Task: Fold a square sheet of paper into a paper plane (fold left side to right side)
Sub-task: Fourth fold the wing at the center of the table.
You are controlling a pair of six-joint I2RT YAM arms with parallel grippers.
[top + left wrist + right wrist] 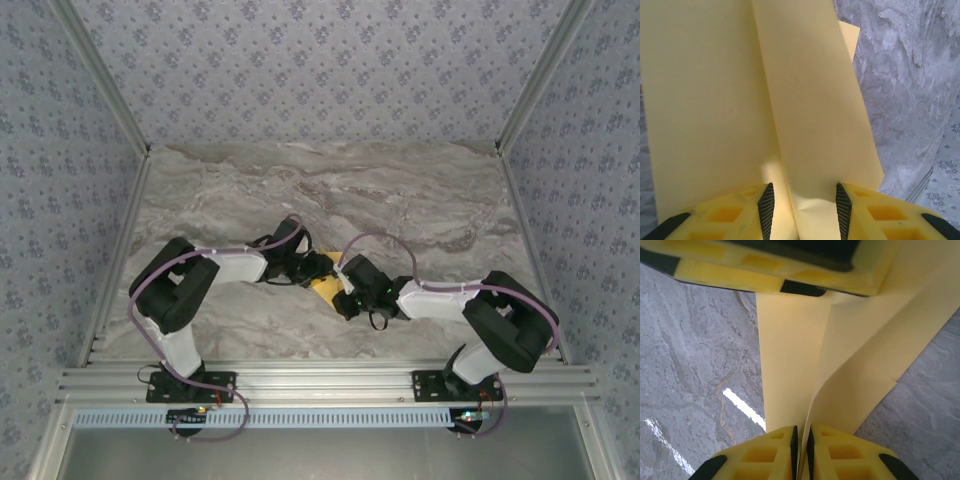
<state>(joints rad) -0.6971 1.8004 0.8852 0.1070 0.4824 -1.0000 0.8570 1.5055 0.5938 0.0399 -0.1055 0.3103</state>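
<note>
The yellow-orange sheet of paper (323, 288) lies creased at the middle of the table, where both grippers meet over it. In the left wrist view the paper (810, 100) runs away from the camera as two long flaps with a raised fold between them. My left gripper (804, 207) is open, its pads standing apart on either side of that fold. My right gripper (801, 447) is shut on the lifted edge of one flap of the paper (790, 365), which curls up between its narrow pads. A finger (790, 275) of the left gripper rests across the paper's far end.
The marble table top (400, 200) spreads out behind and beside the arms. Aluminium rails (320, 380) run along the near edge and up both sides. Patterned walls enclose the table.
</note>
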